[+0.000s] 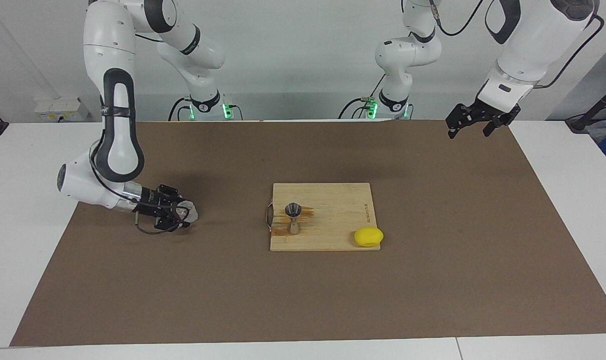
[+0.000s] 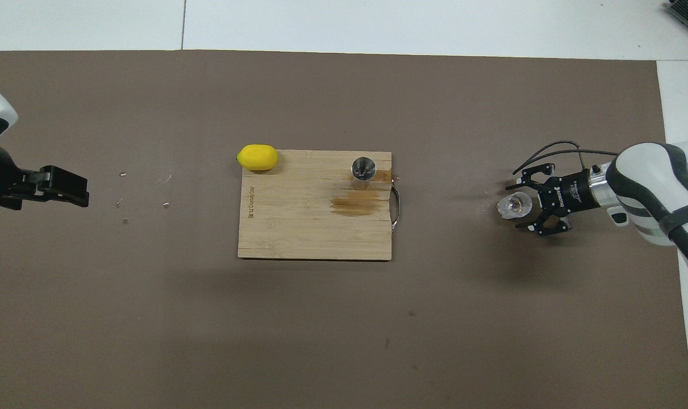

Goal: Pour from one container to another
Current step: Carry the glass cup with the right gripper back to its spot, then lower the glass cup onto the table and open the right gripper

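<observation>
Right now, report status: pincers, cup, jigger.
Right pincer low around clear cup on the mat, right arm's end. Left pincer waits, raised. Jigger upright on cutting board, lemon at its corner. Nothing between cup and jigger.

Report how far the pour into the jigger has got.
Final stage. The pour looks done: the jigger stands upright on the cutting board, with the lemon at the board's corner. In hand: the right gripper is low at the clear cup, toward the right arm's end of the table. Left: letting go of the cup, backing away. The left gripper waits, raised.
</observation>
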